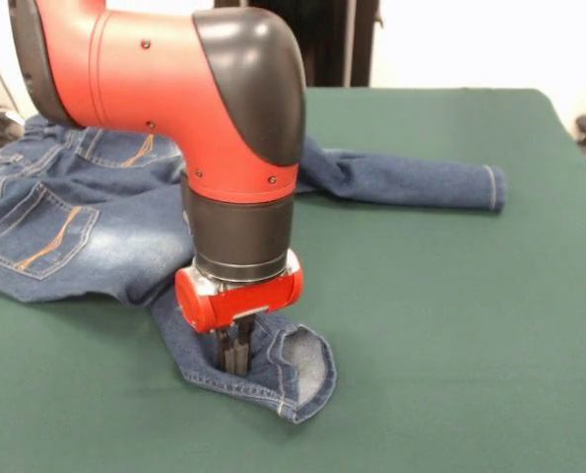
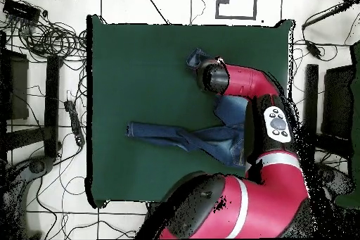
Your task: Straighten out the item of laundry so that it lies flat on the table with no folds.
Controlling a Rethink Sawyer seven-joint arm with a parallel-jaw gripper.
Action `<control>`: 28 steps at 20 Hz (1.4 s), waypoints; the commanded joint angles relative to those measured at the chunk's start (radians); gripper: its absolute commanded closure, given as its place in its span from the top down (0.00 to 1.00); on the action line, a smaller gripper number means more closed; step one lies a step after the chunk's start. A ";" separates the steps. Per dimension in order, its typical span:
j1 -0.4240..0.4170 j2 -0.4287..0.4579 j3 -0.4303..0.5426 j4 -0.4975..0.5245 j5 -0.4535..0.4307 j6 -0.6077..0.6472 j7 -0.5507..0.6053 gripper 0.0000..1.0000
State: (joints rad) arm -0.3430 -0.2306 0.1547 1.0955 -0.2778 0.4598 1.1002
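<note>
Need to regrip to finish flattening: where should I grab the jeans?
Grip the jeans at the folded hem of the near leg, from straight above. That cuff lies bunched beside the gripper; pulling it away from the waistband should straighten the leg.

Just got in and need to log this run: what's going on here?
A red and black Sawyer arm is working on a small pair of blue jeans on the green table. Its tool is down on the cuff of one leg, which is bent and crumpled. The other leg lies stretched out, so the jeans are not flat yet.
</note>
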 commanded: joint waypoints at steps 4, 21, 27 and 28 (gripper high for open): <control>0.071 0.171 -0.061 0.212 -0.026 -0.121 0.313 0.00; 0.215 0.134 -0.187 0.413 0.263 -0.204 0.573 0.00; 0.261 0.106 -0.217 0.472 0.326 -0.233 0.645 0.00; 0.266 0.103 -0.221 0.478 0.330 -0.240 0.645 0.00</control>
State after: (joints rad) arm -0.1307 -0.2464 -0.1218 1.3185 0.0266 0.1383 1.4398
